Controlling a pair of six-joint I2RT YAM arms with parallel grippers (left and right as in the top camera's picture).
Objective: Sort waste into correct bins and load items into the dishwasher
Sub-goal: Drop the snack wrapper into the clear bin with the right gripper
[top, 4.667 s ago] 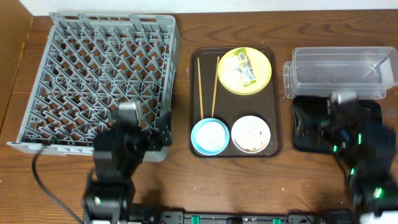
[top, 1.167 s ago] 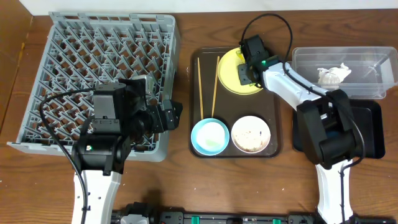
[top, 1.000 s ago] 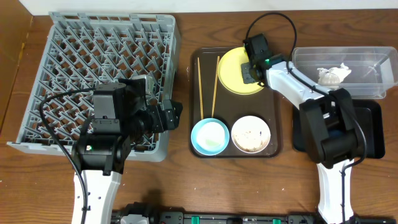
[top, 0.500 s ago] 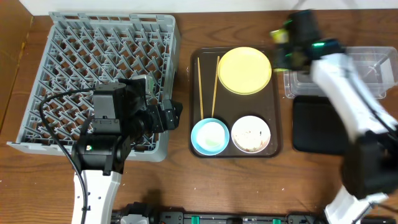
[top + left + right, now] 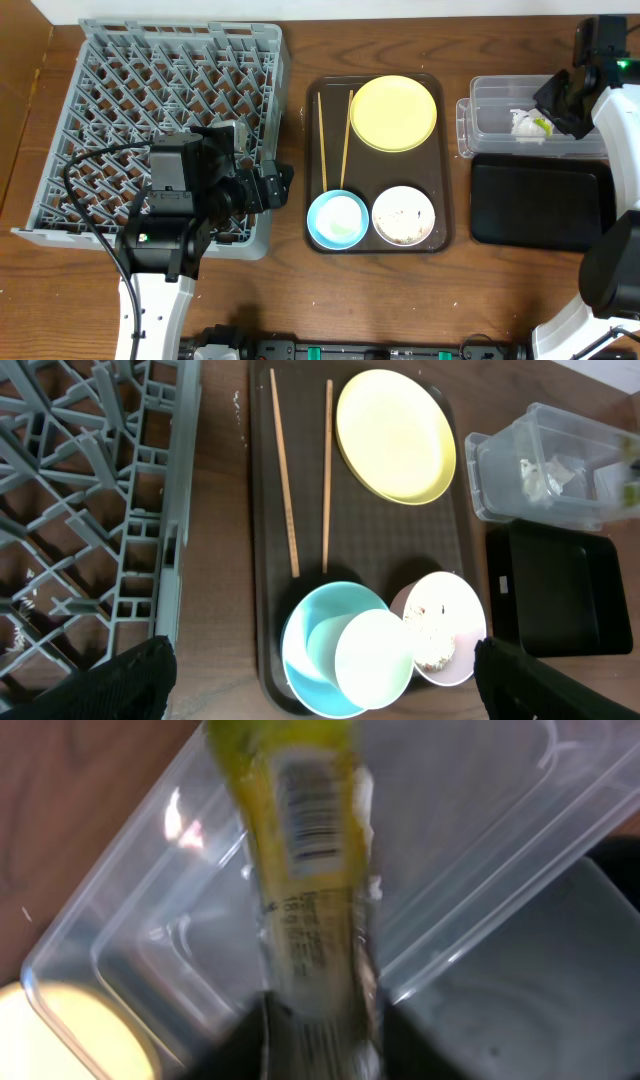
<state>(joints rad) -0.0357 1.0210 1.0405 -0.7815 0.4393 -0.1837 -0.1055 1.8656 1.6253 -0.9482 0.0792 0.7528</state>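
The right gripper point(image 5: 318, 1020), at the bottom centre of its wrist view, is letting go of the yellow-green snack wrapper point(image 5: 305, 850). The wrapper is over the clear plastic tub point(image 5: 460, 810), where a crumpled white tissue point(image 5: 523, 121) lies. The left gripper point(image 5: 268, 188), fingers spread wide and empty, is at the grey dish rack's point(image 5: 150, 90) lower right edge.

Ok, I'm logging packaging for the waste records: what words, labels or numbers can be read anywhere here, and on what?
Snack wrapper, being let go by the right gripper above the clear tub: a barcode with lines of small black print below it, too blurred to read.
Nothing else in any view shows text.
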